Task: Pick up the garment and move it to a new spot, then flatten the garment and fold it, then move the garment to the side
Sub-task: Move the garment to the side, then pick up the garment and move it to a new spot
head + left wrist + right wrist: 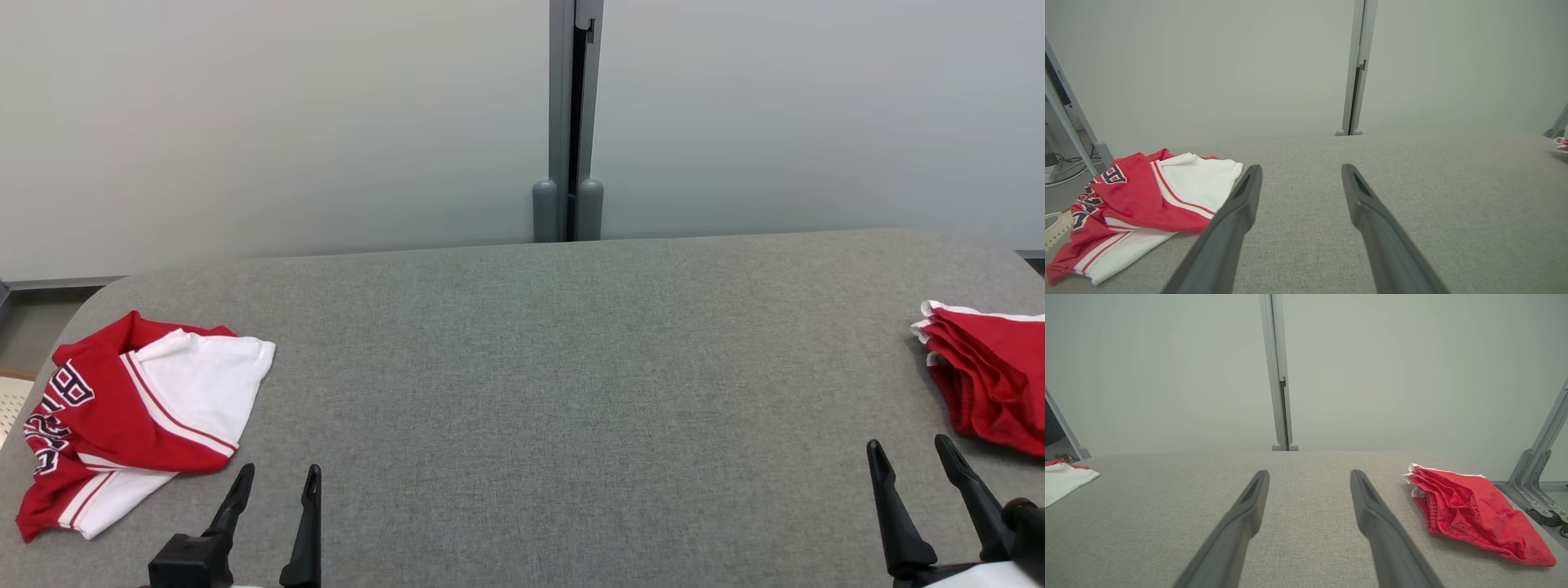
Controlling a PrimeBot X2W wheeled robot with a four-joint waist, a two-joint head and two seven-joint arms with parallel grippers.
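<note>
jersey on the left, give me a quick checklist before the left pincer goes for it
1. Grip state of left pincer: open, empty, ok.
2. Gap from left pincer to jersey: apart, ok.
3. Whole jersey on table: cannot tell, its left edge lies near the rim.
4. Is the jersey flat: not ok, crumpled and folded over itself.
5. Bare table in the middle for a new spot: ok.
6. State of right pincer: open, apart from red garment, ok.
</note>
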